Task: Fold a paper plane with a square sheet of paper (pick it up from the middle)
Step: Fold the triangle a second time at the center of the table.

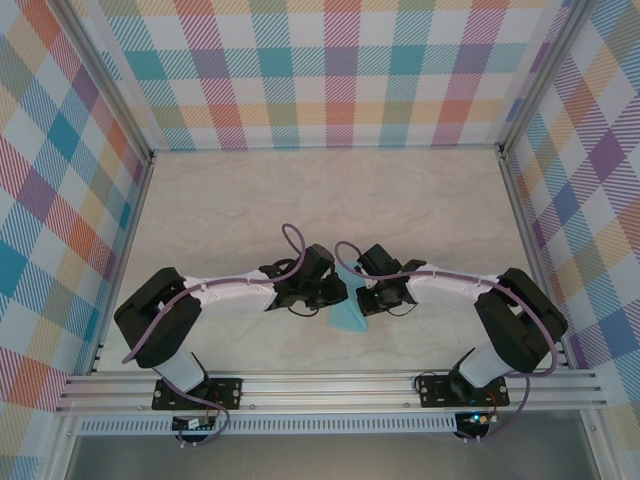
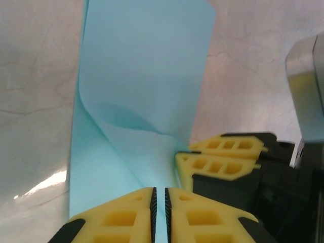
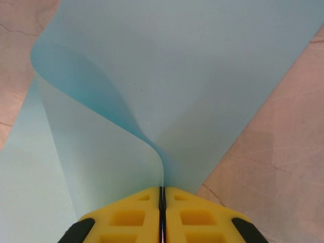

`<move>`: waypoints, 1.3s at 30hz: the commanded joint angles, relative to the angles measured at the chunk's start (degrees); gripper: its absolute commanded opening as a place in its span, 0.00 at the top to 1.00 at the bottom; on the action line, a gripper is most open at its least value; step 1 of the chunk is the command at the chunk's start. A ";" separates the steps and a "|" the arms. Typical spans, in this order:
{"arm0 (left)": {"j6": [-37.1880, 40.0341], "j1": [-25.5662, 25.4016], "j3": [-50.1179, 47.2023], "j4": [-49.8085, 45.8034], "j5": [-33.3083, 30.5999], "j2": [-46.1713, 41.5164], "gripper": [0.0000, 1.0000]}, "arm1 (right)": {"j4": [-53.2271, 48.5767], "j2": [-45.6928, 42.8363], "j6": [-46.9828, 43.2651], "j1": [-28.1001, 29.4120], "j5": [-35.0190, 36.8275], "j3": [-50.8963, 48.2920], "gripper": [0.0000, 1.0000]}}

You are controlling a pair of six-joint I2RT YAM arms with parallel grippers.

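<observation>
Left fingers [image 2: 126, 217] empty above the square sheet of paper [image 3: 202, 76] and right fingers clamped on it, over the desk's [image 1: 300, 200] near middle. The grippers sit side by side, probably to steer the curl into a fold.

- The place was a robot lab test cell.
- An aluminium frame [image 1: 105, 78] boxed in a marble-look table [image 1: 330, 200].
- Plaid backdrop walls [image 1: 340, 70] stood on three sides.
- Two arms [image 1: 225, 293] with exposed purple cables [image 1: 291, 236] were bolted to the front rail [image 1: 330, 385].

right gripper [image 3: 162, 195] pinching curled square sheet of paper [image 3: 192, 86]
</observation>
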 commanded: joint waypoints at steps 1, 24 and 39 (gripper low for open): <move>-5.47 -1.05 -1.48 7.36 -0.71 2.57 0.85 | 1.68 0.78 -0.32 -0.24 -0.70 -0.69 0.91; -9.04 -1.05 -5.53 15.10 -2.75 2.55 0.79 | 1.72 0.89 -0.38 -0.25 -0.43 -1.16 0.91; -11.37 -1.05 -4.06 18.68 -1.48 6.67 0.75 | 1.86 0.96 -0.38 -0.25 -0.61 -0.79 0.91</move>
